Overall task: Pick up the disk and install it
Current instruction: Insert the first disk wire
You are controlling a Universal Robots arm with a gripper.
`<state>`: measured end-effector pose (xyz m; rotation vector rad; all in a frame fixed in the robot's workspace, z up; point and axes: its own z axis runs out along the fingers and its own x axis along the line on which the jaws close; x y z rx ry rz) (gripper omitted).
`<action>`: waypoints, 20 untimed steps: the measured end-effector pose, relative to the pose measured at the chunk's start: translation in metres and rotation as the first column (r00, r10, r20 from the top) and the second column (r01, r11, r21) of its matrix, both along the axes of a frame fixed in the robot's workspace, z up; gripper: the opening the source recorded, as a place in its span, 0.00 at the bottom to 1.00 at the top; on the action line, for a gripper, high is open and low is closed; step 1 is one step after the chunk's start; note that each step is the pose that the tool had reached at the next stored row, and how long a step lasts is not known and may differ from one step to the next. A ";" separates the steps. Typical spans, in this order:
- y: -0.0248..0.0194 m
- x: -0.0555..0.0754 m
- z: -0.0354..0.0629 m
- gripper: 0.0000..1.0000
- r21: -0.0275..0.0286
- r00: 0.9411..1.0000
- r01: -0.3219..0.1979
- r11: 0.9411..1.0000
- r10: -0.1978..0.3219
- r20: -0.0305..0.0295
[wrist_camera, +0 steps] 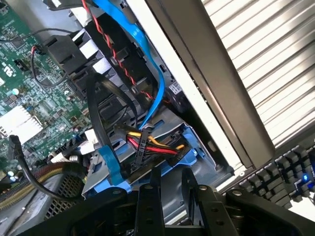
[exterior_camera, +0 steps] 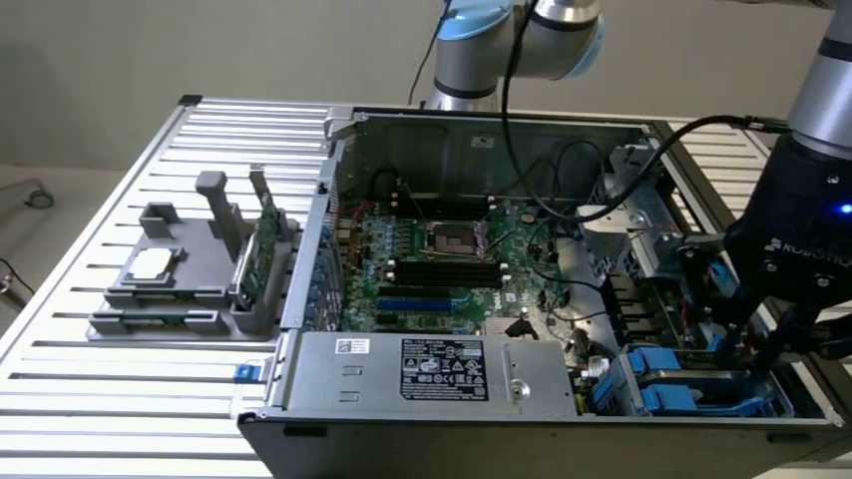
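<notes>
Hovering low, the pincer [exterior_camera: 745, 344] has the disk [exterior_camera: 676, 384] just beneath its tips, flat in the bay [exterior_camera: 769, 405]. From the wrist, the disk [wrist_camera: 192, 152] lies just ahead of the half-parted pincer [wrist_camera: 170, 179], long side apparently crosswise; whether it is gripped, I cannot tell.

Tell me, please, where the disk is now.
In the exterior view's lower right, the blue-framed disk lies in a corner of the computer case, right of the labelled power supply, under the gripper.

Robotics lab, open computer case [exterior_camera: 440, 446], slatted bench [exterior_camera: 120, 399]
</notes>
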<state>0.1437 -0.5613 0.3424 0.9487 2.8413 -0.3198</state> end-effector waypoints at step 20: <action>-0.0031 0.010 0.0193 0.31 0.030 0.996 0.088 0.996 -0.088 -0.002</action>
